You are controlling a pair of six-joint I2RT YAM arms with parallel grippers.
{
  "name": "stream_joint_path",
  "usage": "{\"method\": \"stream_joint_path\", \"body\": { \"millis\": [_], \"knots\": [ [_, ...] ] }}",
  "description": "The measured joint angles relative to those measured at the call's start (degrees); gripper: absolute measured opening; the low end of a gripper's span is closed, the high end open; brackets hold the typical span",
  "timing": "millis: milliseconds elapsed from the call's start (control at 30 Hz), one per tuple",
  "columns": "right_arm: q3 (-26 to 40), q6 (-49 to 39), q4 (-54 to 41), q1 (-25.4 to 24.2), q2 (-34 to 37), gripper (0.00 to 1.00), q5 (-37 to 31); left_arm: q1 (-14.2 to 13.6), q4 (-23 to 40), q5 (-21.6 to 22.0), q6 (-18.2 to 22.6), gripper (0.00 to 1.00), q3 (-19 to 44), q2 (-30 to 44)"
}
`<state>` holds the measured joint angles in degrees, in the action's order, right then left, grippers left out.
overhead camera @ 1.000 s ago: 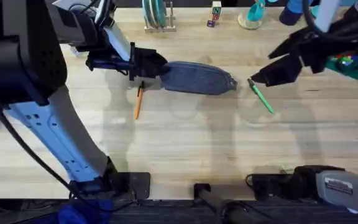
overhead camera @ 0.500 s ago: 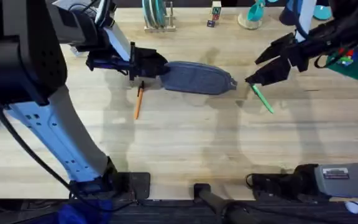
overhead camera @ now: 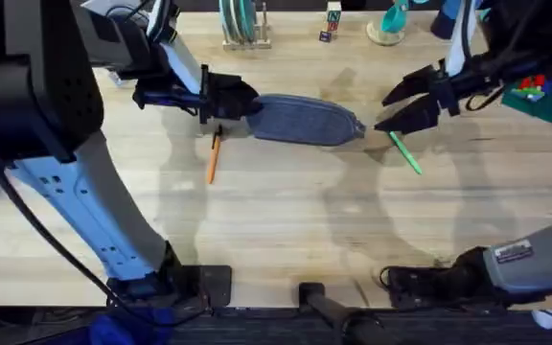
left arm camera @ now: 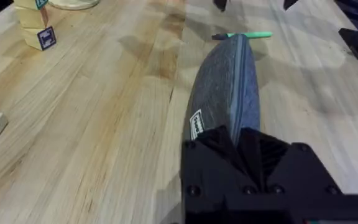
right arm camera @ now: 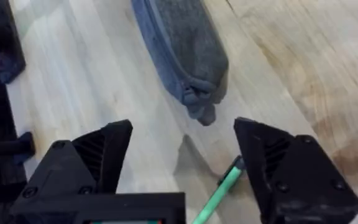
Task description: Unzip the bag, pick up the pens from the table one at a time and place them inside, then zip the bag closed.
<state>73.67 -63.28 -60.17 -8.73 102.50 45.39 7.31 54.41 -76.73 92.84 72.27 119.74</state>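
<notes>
The grey-blue bag (overhead camera: 305,120) lies zipped on the table (overhead camera: 286,220), its zipper running along the top (left arm camera: 234,74). My left gripper (overhead camera: 241,102) is shut on the bag's left end (left arm camera: 244,146). My right gripper (overhead camera: 383,110) hangs open just off the bag's right end, with the small pull tab (right arm camera: 201,113) ahead of its spread fingers (right arm camera: 98,155). The green pen (overhead camera: 405,153) lies just under and right of that gripper, with its end between the fingers (right arm camera: 219,194). The orange pen (overhead camera: 213,156) lies in front of the bag's left end.
Along the table's far edge stand a rack of plates (overhead camera: 241,27), small blocks (overhead camera: 332,21) and a teal item (overhead camera: 389,24). A green board with bricks (overhead camera: 544,96) sits at the far right. The near half of the table is bare wood.
My right gripper has drifted slightly left toward the bag's right end while its arm swung back. The left gripper, bag and both pens have not moved.
</notes>
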Motion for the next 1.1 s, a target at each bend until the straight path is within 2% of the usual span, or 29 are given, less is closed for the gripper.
{"method": "stream_joint_path", "body": {
  "millis": [267,967,1100],
  "knots": [
    [0.0,-1.49,2.89,0.28,4.46,0.992,0.93,0.0,-0.01,0.0,0.0,0.043,0.0,0.0],
    [0.07,-1.69,4.28,3.71,9.23,0.987,0.96,0.0,-0.07,0.0,0.0,0.042,0.0,0.0],
    [0.07,-1.7,4.75,4.89,9.24,0.961,0.96,0.0,-0.07,0.0,0.0,0.042,0.0,0.0]
  ]
}}
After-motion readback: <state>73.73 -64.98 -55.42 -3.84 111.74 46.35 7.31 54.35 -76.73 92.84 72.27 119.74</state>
